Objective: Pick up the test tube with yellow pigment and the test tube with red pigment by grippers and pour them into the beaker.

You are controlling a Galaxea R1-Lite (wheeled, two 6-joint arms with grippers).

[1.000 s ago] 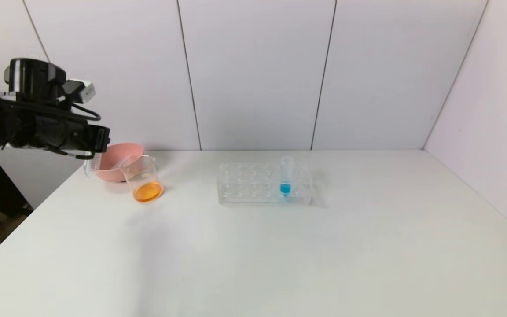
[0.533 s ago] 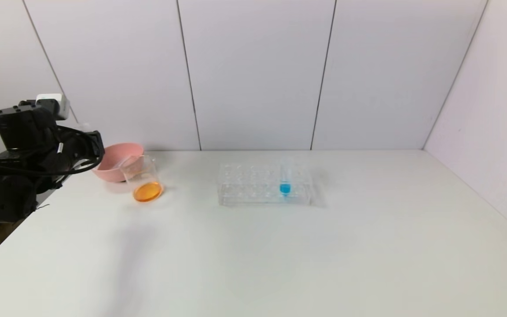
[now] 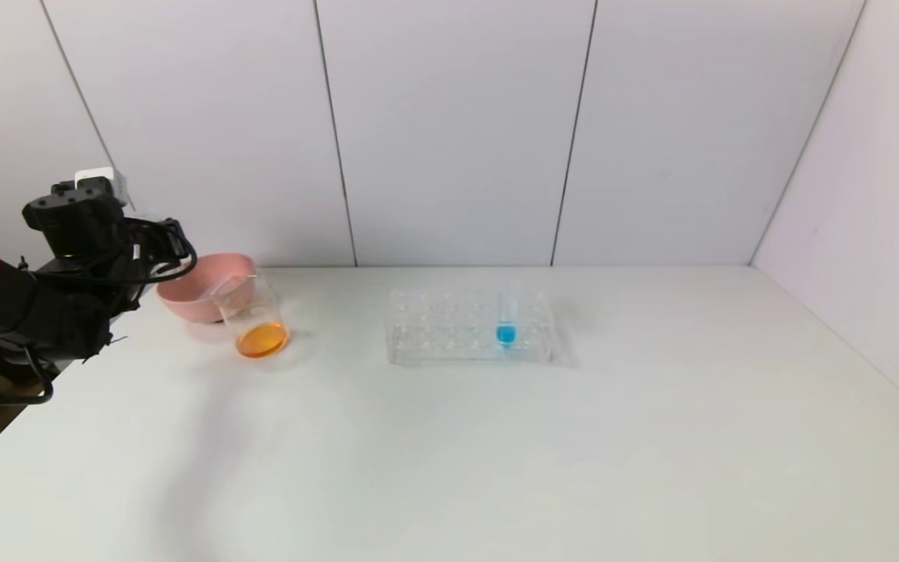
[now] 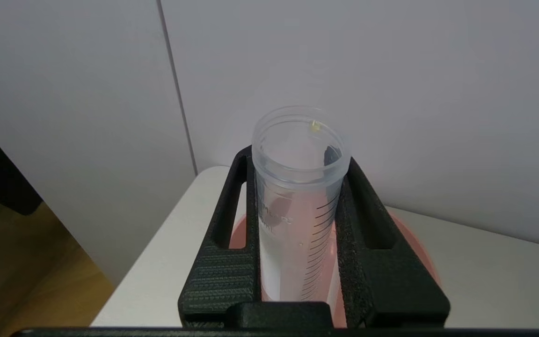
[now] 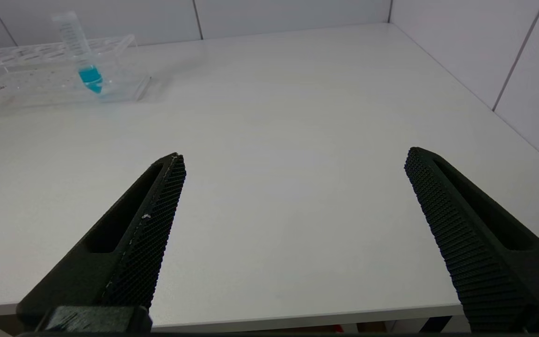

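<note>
My left gripper (image 3: 172, 243) is at the table's far left corner, just left of the pink bowl (image 3: 201, 290). In the left wrist view it (image 4: 297, 161) is shut on a clear graduated test tube (image 4: 297, 201). The tube looks empty, with a tiny yellow drop at its rim, and the bowl (image 4: 412, 245) lies below it. The beaker (image 3: 253, 316) stands in front of the bowl with orange liquid in its bottom. No tube with yellow or red liquid is in view. My right gripper (image 5: 293, 159) is open and empty over the table's near edge, out of the head view.
A clear tube rack (image 3: 449, 337) stands mid-table and holds one blue-tipped tube (image 3: 506, 316). Both also show in the right wrist view, the rack (image 5: 40, 86) and the tube (image 5: 82, 54). White walls close off the back and right, and the table's left edge is beside the left arm.
My left arm has dropped lower and turned its wrist beside the bowl, still holding the tube. The beaker, bowl and rack have not moved.
</note>
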